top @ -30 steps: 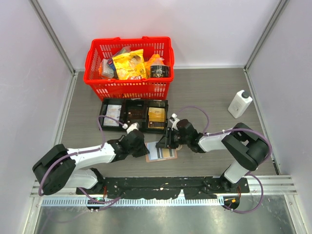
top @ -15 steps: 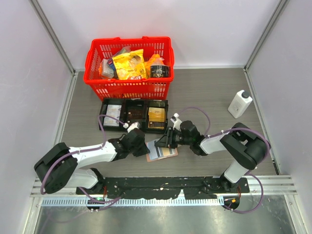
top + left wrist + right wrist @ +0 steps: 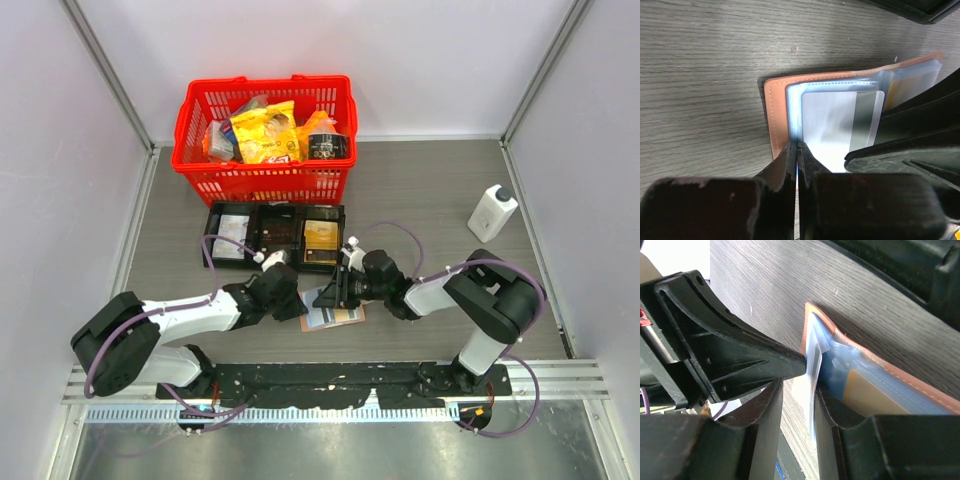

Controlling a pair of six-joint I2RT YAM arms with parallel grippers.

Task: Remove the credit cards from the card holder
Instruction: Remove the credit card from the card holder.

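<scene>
The tan-pink card holder (image 3: 336, 318) lies open on the table, light blue sleeves up. In the left wrist view its leather edge (image 3: 774, 112) frames a grey card (image 3: 835, 120) with a dark stripe in a sleeve. My left gripper (image 3: 797, 147) is shut on the sleeve's near edge; it also shows from above (image 3: 292, 306). My right gripper (image 3: 800, 410) stands over the holder's middle (image 3: 333, 292), jaws a little apart around the upturned grey card's edge (image 3: 815, 372), which touches only the right finger. A gold card (image 3: 870, 395) sits in the sleeve behind.
A black three-compartment tray (image 3: 255, 232) lies just beyond the holder, with a gold card (image 3: 321, 242) in its right compartment. A red basket (image 3: 182, 130) of packets stands behind it. A white bottle (image 3: 492, 212) stands at the right.
My right gripper has moved left over the open card holder, closer to the left gripper. The holder has shifted slightly. The left gripper has stayed in place.
</scene>
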